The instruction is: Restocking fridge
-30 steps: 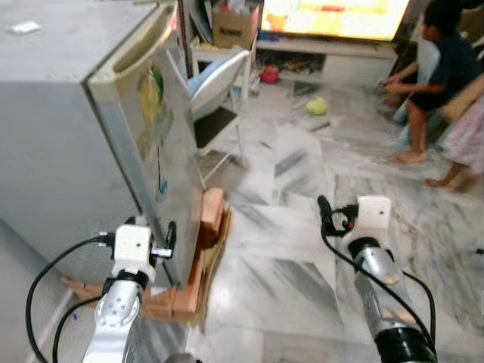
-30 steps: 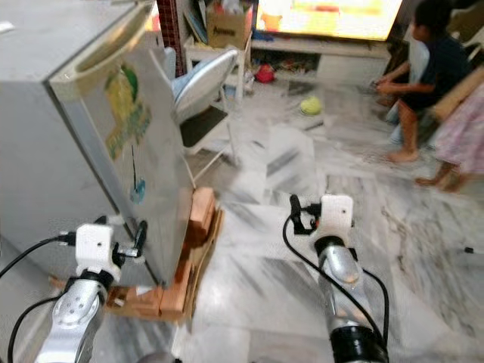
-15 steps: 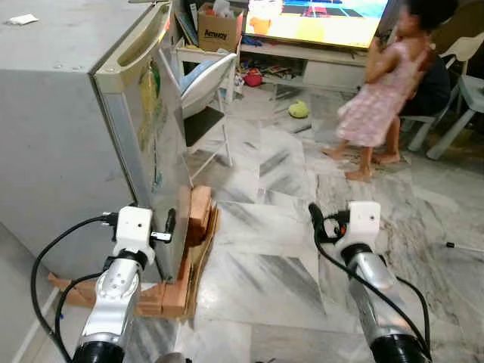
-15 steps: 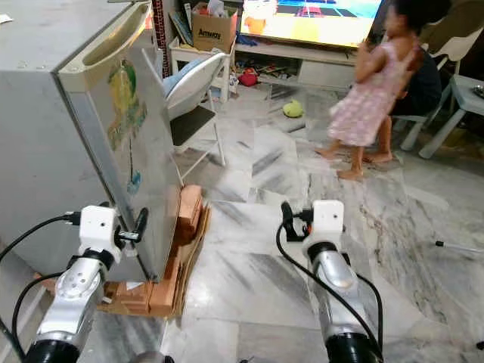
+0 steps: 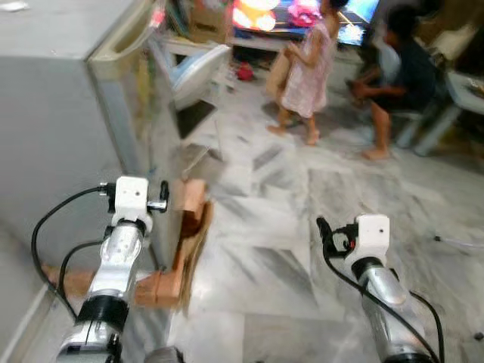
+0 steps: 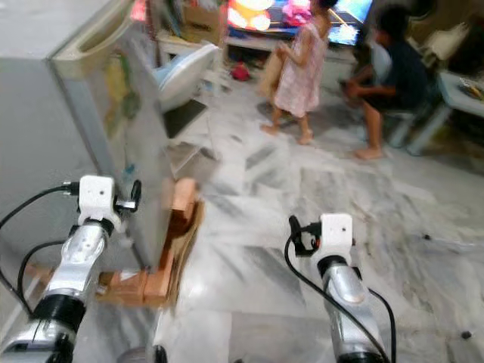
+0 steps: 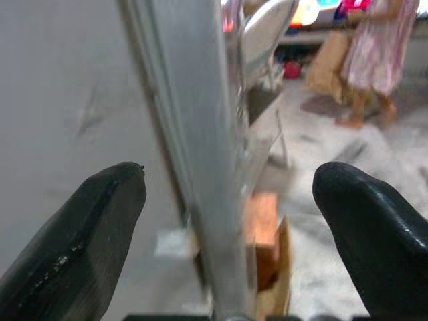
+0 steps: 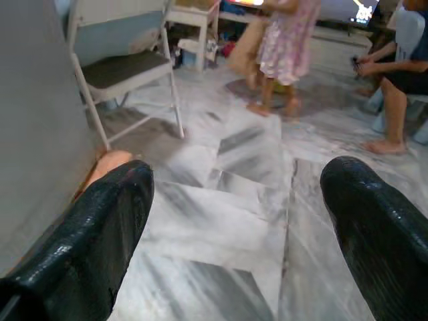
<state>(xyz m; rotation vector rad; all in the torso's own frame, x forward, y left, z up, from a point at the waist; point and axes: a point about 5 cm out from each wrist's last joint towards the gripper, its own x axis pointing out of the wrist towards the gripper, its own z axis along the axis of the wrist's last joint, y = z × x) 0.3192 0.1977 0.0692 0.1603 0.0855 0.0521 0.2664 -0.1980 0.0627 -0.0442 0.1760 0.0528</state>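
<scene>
Fridge (image 5: 60, 98): grey metal box, left of frame, door edge blurred; base on brick blocks (image 5: 170, 283).
Left gripper (image 7: 227, 221): fingers apart, straddling door edge.
Right gripper (image 8: 234, 221): fingers apart, over veined marble floor (image 5: 302, 227).

No readable text, brand, number or sign anywhere; frames are motion-blurred. Fridge (image 6: 91, 98) door carries coloured stickers (image 6: 113, 83), green and yellow smears, possibly printed with something but no letters resolve. Cardboard box (image 5: 200, 23) on the shelf behind is too blurred to read any print. Screen (image 6: 299, 15) at the back shows bright colour blobs, no legible characters. White wrist housings on both arms are plain, with no markings to be made out.
</scene>
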